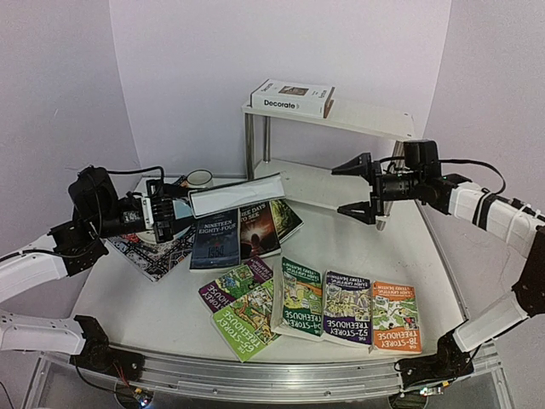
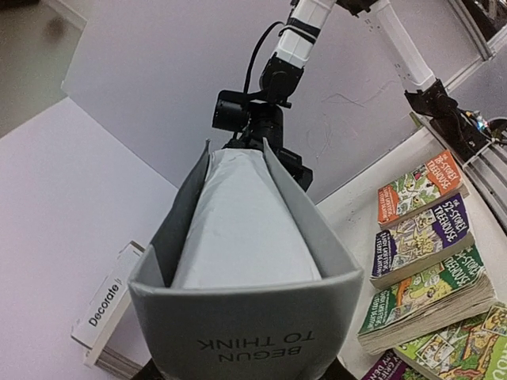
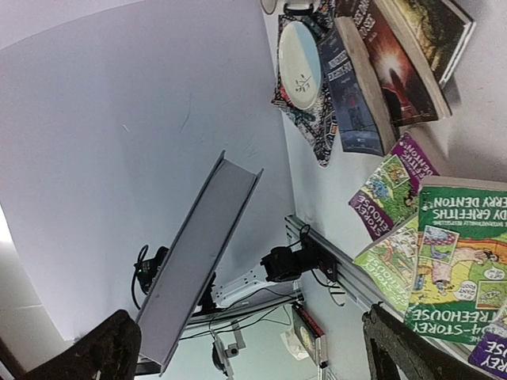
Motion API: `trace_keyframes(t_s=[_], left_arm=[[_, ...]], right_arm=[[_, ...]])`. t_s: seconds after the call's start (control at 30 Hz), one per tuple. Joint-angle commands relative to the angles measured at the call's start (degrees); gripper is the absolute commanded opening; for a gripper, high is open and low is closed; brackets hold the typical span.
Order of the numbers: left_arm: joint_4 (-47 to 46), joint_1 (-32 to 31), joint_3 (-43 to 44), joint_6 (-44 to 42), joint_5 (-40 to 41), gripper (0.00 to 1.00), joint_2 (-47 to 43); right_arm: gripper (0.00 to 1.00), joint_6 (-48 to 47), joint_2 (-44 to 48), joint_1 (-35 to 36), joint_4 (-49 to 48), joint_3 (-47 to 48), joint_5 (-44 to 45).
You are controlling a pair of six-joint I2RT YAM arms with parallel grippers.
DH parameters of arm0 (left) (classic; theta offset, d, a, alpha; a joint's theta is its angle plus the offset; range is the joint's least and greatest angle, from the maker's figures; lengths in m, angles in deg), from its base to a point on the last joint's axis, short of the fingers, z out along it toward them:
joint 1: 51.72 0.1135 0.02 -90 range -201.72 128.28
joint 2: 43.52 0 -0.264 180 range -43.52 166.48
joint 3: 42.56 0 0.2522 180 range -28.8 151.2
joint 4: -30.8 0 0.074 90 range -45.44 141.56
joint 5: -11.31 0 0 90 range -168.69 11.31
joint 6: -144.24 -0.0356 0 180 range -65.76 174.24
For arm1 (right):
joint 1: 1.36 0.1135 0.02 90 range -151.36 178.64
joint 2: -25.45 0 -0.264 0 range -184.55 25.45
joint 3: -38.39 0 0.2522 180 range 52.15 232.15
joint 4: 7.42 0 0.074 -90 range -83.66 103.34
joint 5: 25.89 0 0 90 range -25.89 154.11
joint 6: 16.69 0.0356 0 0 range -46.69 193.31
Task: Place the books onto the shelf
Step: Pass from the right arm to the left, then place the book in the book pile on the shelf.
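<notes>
My left gripper [image 1: 186,210] is shut on the spine end of a grey-white book [image 1: 238,194], held in the air above the table's left half. In the left wrist view this book [image 2: 238,237] fills the middle and hides my fingers. The right gripper [image 1: 342,189] stands open beside the shelf [image 1: 366,119], facing the book across a gap; nothing lies between its fingers [image 3: 87,356]. A white "Decorate" book [image 1: 294,96] lies on the shelf's top board. Dark novels [image 1: 217,239] and several Treehouse books [image 1: 302,298] lie flat on the table.
A patterned placemat [image 1: 153,251] with a plate lies at the left under my left arm, with a mug [image 1: 200,179] behind it. The shelf's lower board [image 1: 319,183] sits at the back. White walls close in the table on three sides.
</notes>
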Motion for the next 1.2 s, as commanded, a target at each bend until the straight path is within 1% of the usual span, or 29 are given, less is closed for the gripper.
trace_keyframes(t_s=[0.0, 0.1, 0.2, 0.33, 0.4, 0.47, 0.6, 0.73, 0.9, 1.07, 1.17], left_arm=[[-2.45, -0.21, 1.23, 11.49, 5.91, 0.14, 0.19], [-2.34, -0.25, 1.86, 19.21, 11.41, 0.17, -0.05], [-1.89, -0.22, 1.91, 24.14, 15.02, 0.12, -0.75], [-1.36, -0.21, 0.67, 26.83, 13.61, 0.03, -1.74], [-0.95, -0.24, 0.19, 29.25, 12.68, 0.0, -1.17], [0.8, -0.18, 0.89, 31.71, 12.39, 0.0, 0.37], [7.79, -0.21, 3.89, 32.51, 11.69, 0.0, 5.08], [11.84, -0.23, 5.58, 33.66, 13.83, 0.0, 9.49], [14.19, -0.17, 8.67, 38.84, 19.1, 0.0, 12.87], [17.16, -0.21, 11.95, 46.52, 30.44, 0.0, 14.6], [20.08, -0.21, 13.79, 42.92, 31.02, 0.0, 14.96]], right_arm=[[0.98, -13.18, 2.79, -2.18, 15.86, 3.85, 3.99], [0.98, -18.17, 3.79, -4.26, 21.91, 5.12, 7.93], [0.98, -20.07, 4.54, -6.01, 24.15, 5.07, 9.78], [0.98, -20.97, 4.74, -7.1, 25.06, 4.96, 10.68], [0.98, -21.03, 4.6, -7.21, 25.25, 5.03, 10.73], [0.98, -21.17, 4.5, -7.37, 25.35, 5.13, 10.82], [0.98, -21.78, 4.79, -7.55, 25.8, 5.14, 12.15], [0.98, -22.71, 5.44, -7.8, 26.39, 4.91, 14.04], [0.98, -24.22, 6.29, -7.97, 27.57, 4.78, 16.27], [0.98, -24.94, 6.29, -8.12, 28.06, 4.45, 16.87], [0.98, -25.19, 6.09, -8.05, 28.13, 4.21, 16.97]])
